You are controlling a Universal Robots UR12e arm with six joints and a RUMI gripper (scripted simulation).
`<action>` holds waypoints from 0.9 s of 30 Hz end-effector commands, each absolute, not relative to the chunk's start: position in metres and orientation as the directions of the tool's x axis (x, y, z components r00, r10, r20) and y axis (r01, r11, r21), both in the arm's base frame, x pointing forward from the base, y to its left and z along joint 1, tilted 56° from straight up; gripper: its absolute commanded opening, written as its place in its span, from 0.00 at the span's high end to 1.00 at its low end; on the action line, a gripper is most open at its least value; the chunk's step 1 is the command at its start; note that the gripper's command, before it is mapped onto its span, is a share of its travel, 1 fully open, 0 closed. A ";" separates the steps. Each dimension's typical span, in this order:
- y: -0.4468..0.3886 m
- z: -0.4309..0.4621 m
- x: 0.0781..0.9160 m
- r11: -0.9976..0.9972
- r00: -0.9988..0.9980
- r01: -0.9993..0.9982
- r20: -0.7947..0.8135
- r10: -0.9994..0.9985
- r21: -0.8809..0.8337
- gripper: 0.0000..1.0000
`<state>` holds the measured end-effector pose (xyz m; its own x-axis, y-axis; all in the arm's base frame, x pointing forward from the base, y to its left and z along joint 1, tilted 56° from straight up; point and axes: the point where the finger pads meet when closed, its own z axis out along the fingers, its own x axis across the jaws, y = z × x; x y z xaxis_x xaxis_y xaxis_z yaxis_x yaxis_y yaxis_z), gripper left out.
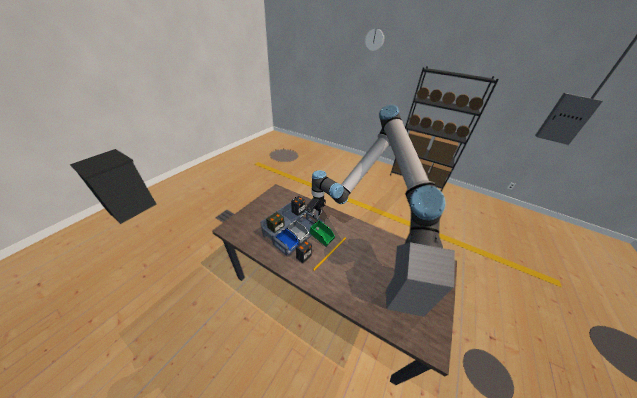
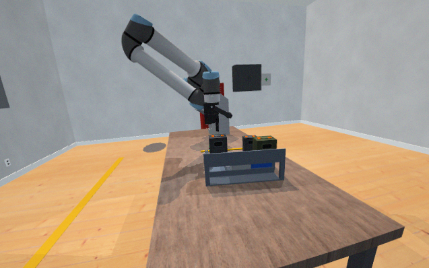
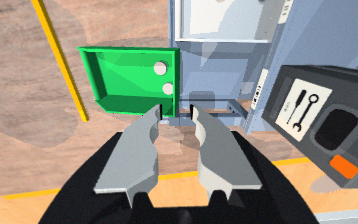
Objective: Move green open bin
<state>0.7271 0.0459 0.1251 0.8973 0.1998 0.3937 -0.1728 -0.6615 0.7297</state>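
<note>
Beside green bin (image 3: 131, 80): toolbox (image 3: 326, 130), wrench-screwdriver label (image 3: 301, 105); claw (image 3: 176, 111) narrowly parted, empty.

I see dark brown wood-grain table top (image 2: 246, 219), matt, streaky. Bright green plastic open bin (image 3: 131, 80), smooth, slight sheen. Two pale round parts (image 3: 163, 78) inside, matt. Grey-blue metal-look shelf unit (image 2: 244, 166), flat finish. Light grey gripper fingers, smooth matt. Floor: pale varnished wood planks (image 1: 90, 310).

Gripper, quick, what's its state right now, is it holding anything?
Gripper: partly closed with a narrow gap, holding nothing; its fingertips sit just beside the green bin, not on it.
</note>
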 end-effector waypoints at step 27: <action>0.039 0.119 0.730 -0.662 0.897 -0.173 0.394 0.200 0.729 0.80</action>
